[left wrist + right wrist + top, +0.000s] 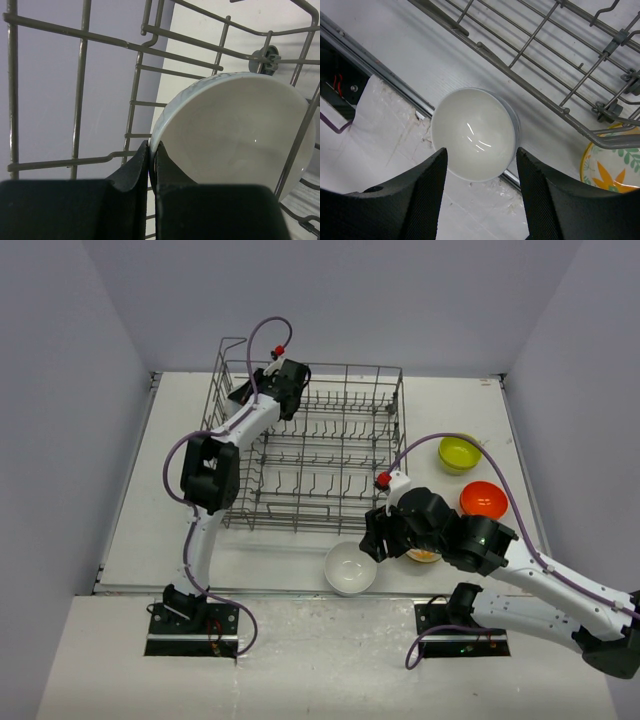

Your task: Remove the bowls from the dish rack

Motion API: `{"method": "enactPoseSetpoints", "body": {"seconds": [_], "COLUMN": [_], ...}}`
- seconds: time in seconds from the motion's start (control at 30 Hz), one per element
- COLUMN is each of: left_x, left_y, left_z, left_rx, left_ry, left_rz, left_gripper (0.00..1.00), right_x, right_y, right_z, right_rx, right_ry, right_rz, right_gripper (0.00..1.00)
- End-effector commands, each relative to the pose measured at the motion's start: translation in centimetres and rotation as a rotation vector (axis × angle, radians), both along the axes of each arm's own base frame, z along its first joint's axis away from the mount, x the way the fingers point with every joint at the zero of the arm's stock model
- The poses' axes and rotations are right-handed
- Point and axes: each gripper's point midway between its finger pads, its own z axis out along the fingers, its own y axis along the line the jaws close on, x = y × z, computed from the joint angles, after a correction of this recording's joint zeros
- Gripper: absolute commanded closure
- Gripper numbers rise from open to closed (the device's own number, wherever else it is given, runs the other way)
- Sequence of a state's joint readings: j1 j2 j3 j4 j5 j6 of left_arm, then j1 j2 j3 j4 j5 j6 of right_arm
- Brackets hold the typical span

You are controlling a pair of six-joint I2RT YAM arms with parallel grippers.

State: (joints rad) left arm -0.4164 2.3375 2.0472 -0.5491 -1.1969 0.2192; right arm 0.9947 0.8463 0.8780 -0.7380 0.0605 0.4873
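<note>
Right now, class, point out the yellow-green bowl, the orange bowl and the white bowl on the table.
yellow-green bowl [459, 452], top external view, its inner hollow.
orange bowl [484, 500], top external view, its inner hollow.
white bowl [351, 567], top external view, its inner hollow.

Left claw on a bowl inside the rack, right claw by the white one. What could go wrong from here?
1. The left claw pinches the racked bowl only by its rim; it may pivot or slip when lifted.
2. Wires of the dish rack crowd that bowl and could snag it.
3. The white bowl sits at the near edge of the table, by the open right claw; a nudge might tip it off.
</note>
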Motion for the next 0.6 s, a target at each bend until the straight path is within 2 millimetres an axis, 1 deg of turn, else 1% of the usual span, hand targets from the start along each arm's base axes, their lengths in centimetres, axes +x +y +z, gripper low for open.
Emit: {"method": "enactPoseSetpoints", "body": {"seconds": [0.0, 0.07, 0.13, 0.23, 0.27, 0.33, 0.37, 0.4, 0.43, 0.47, 0.5, 0.53, 0.57], "left_x": [0.1, 0.0, -0.2, -0.3, -0.2, -0.4, -0.3, -0.6, -0.3, -0.4, -0.8, -0.7, -0.9], "left_y": [-1.5, -1.5, -1.3, -1.4, -1.4, -1.7, -1.9, -1.9, -2.1, -2.1, -2.1, -2.2, -2.1], "left_z": [3.0, 3.3, 4.0, 5.8, 6.8, 8.0, 9.1, 9.5, 10.6, 11.3, 11.6, 12.5, 12.8], "left_rx": [-0.066, -0.063, -0.062, -0.059, -0.065, -0.022, -0.028, 0.025, 0.015, 0.03, 0.091, 0.075, 0.089], "left_ry": [-0.095, -0.103, -0.118, -0.159, -0.192, -0.194, -0.243, -0.212, -0.275, -0.288, -0.249, -0.315, -0.314], "left_rz": [-0.03, -0.025, -0.019, -0.018, -0.017, -0.019, -0.015, -0.019, -0.016, -0.012, -0.013, -0.002, 0.0], "left_gripper": [1.0, 1.0, 1.0, 1.0, 1.0, 1.0, 1.0, 1.0, 1.0, 1.0, 1.0, 1.0, 1.0], "right_x": [0.3, 0.3, 0.3, 0.3, 0.4, 0.4, 0.4, 0.4, 0.4, 0.5, 0.5, 0.4, 0.4], "right_y": [0.6, 0.7, 0.7, 0.7, 0.7, 0.8, 0.8, 0.8, 0.9, 0.9, 0.8, 0.8, 0.8], "right_z": [0.7, 0.6, 0.5, 0.6, 0.6, 0.7, 0.7, 0.7, 0.8, 0.8, 0.8, 0.8, 0.7], "right_rx": [0.022, 0.021, 0.021, 0.021, 0.021, 0.026, 0.03, 0.033, 0.037, 0.039, 0.037, 0.039, 0.039], "right_ry": [-0.029, -0.028, -0.027, -0.029, -0.029, -0.032, -0.033, -0.033, -0.036, -0.036, -0.035, -0.035, -0.033], "right_rz": [0.018, 0.019, 0.019, 0.02, 0.019, 0.019, 0.017, 0.016, 0.017, 0.015, 0.015, 0.015, 0.015], "right_gripper": [0.41, 0.41, 0.41, 0.41, 0.41, 0.41, 0.41, 0.41, 0.41, 0.41, 0.41, 0.41, 0.41]}}
